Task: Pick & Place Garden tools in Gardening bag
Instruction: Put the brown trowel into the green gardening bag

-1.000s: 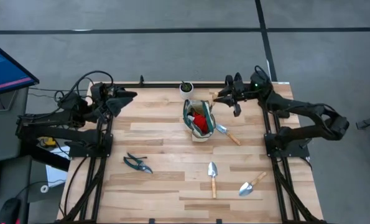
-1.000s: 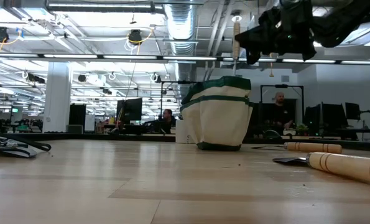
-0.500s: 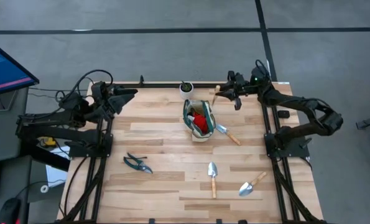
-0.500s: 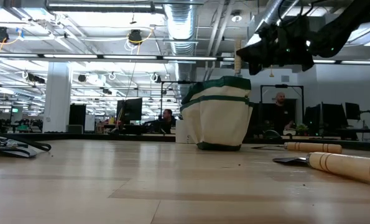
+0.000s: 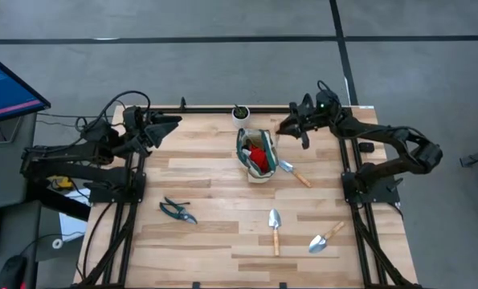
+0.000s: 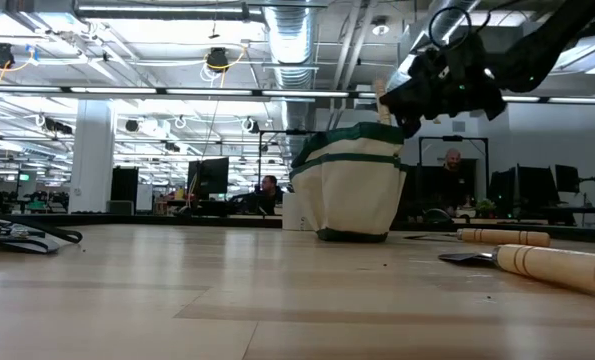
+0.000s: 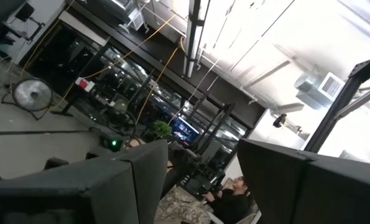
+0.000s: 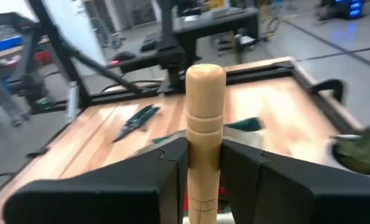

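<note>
The gardening bag (image 5: 257, 154), cream with green trim, stands upright at the table's far middle with a red item (image 5: 259, 152) inside. My right gripper (image 5: 289, 126) hangs just past the bag's far right rim, shut on a trowel's wooden handle (image 8: 204, 93); its blade is hidden. Three more trowels lie flat: one beside the bag (image 5: 296, 172), two near the front (image 5: 275, 229) (image 5: 325, 238). The pruning shears (image 5: 178, 210) lie at the left. My left gripper (image 5: 173, 122) waits raised at the far left, open (image 7: 203, 186). My right gripper pinches the trowel's wooden handle (image 8: 204, 146) between its two fingers (image 8: 172, 163), a little below the handle's rounded free end (image 8: 204, 73), which sticks out past them. It comes about level from the table's far right. The trowel is lifted clear, its handle (image 6: 381, 97) tilted above the bag's rim.
A small white pot (image 5: 240, 113) with a green plant stands just behind the bag at the far edge. A monitor (image 5: 6, 84) sits off the table's left. The table's middle and near left are bare wood (image 5: 214, 241).
My right gripper has come down toward the bag's top and rolled a little, still shut on the trowel. The handle, upright and higher a second ago, now stands lower and tilted just above the bag's rim.
</note>
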